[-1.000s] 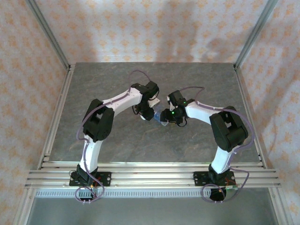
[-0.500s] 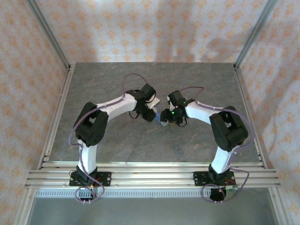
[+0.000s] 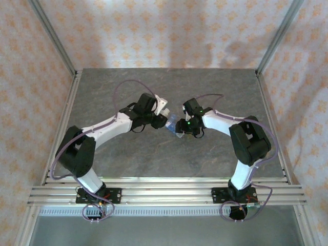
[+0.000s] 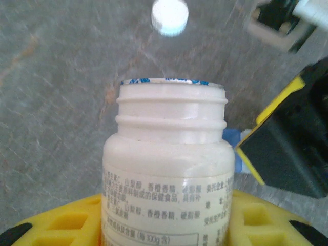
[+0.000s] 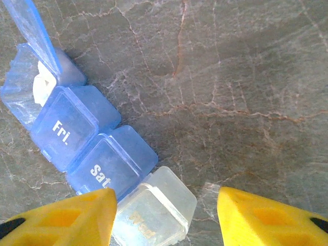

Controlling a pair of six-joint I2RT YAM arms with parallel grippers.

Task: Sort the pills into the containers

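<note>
My left gripper (image 4: 169, 225) is shut on a white bottle (image 4: 169, 154) with no cap, its open mouth tilted upward, away from the gripper. Its white cap (image 4: 169, 17) lies on the table beyond it. The containers (image 5: 87, 148) are a strip of blue compartments marked Fri. and Sat, ending in a clear compartment (image 5: 154, 210). The end blue compartment stands open with a white pill (image 5: 43, 88) inside. My right gripper (image 5: 164, 215) is open astride the clear end; its left finger (image 5: 61, 218) overlaps the strip, while the right finger (image 5: 271, 215) stands apart. From above, the left gripper (image 3: 160, 122) and right gripper (image 3: 180, 128) flank the containers (image 3: 172, 124).
The grey marble table (image 3: 154, 154) is fenced by aluminium rails at the left (image 3: 64, 123), at the right (image 3: 274, 123) and along the front (image 3: 164, 189). Patterned walls rise behind. In the left wrist view the right gripper's black and yellow body (image 4: 287, 148) sits close on the right.
The left arm has stretched out low across the table, elbow swinging left, and carried the bottle a little up-left by the containers. The right arm has not moved.
</note>
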